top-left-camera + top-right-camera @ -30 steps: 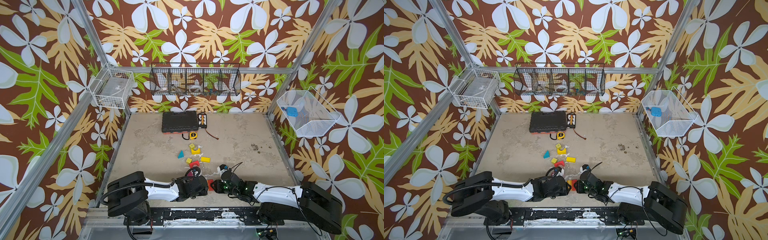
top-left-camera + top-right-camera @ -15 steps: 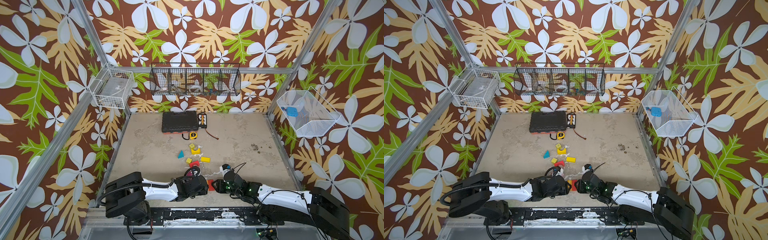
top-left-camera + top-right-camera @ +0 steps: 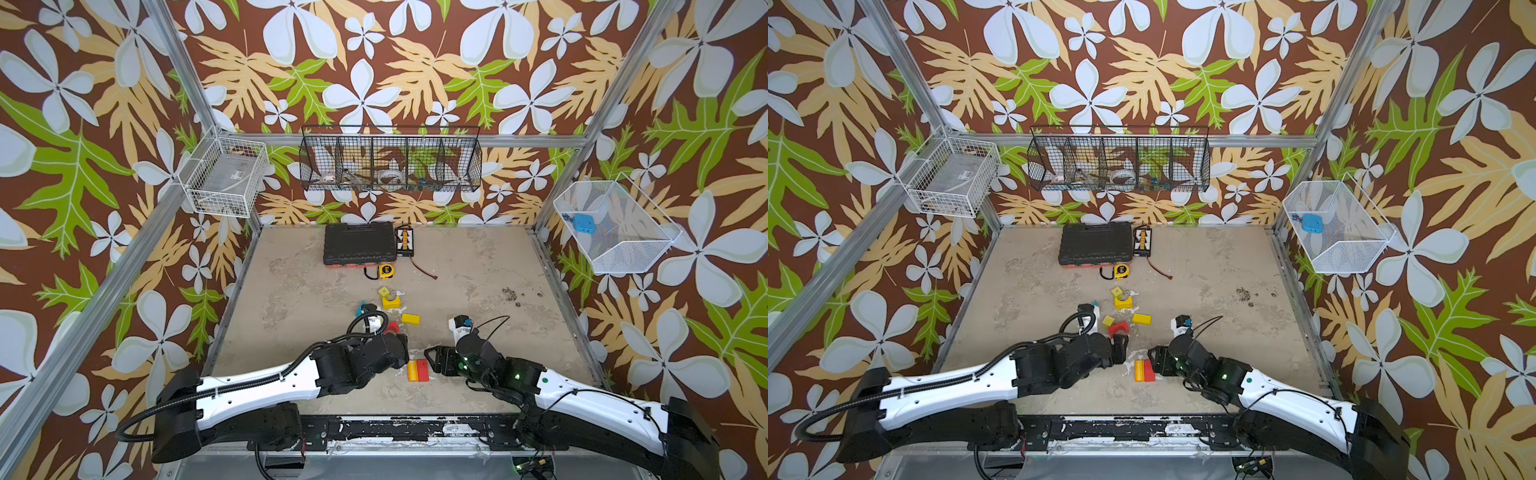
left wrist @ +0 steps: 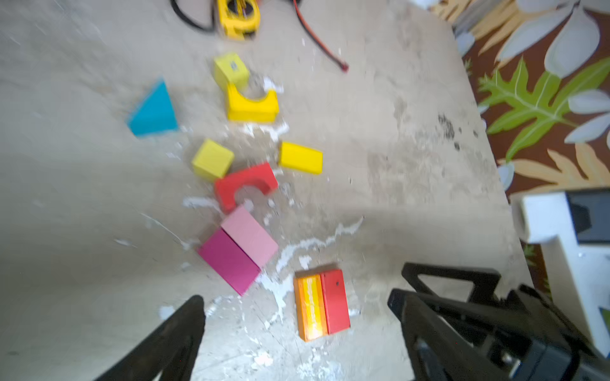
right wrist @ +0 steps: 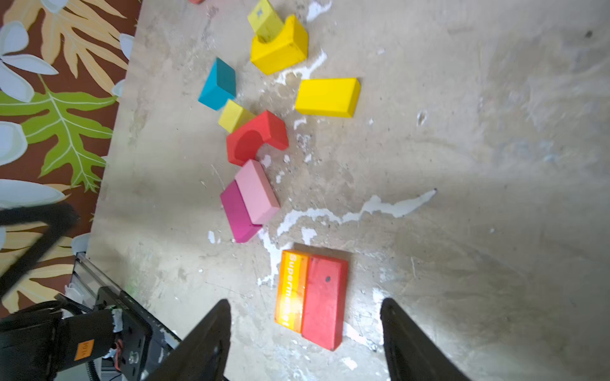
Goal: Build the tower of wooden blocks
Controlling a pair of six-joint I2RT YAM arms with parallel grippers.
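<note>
An orange-and-yellow brick (image 3: 412, 370) and a red brick (image 3: 422, 370) lie flat, side by side, near the table's front edge. My left gripper (image 4: 303, 339) is open just left of the pair and touches neither. My right gripper (image 5: 308, 333) is open too, with the pair below and just left of its fingertips, untouched. Behind lie a pink brick (image 4: 249, 237) against a magenta one (image 4: 227, 260), a red arch (image 4: 246, 184), a yellow cube (image 4: 213, 160), a yellow brick (image 4: 300, 158), a yellow arch (image 4: 252, 105) and a teal wedge (image 4: 153, 112). No tower is in view.
At the back stand a black case (image 3: 359, 245), a yellow tape measure (image 3: 386, 271), a small board (image 3: 405, 239) and a red wire (image 3: 424, 270). Wire baskets (image 3: 390, 160) hang on the walls. The metal frame rail (image 3: 415, 428) runs along the front.
Both grippers have opened and drawn apart. The orange and red bricks they pressed between them now lie free on the table.
</note>
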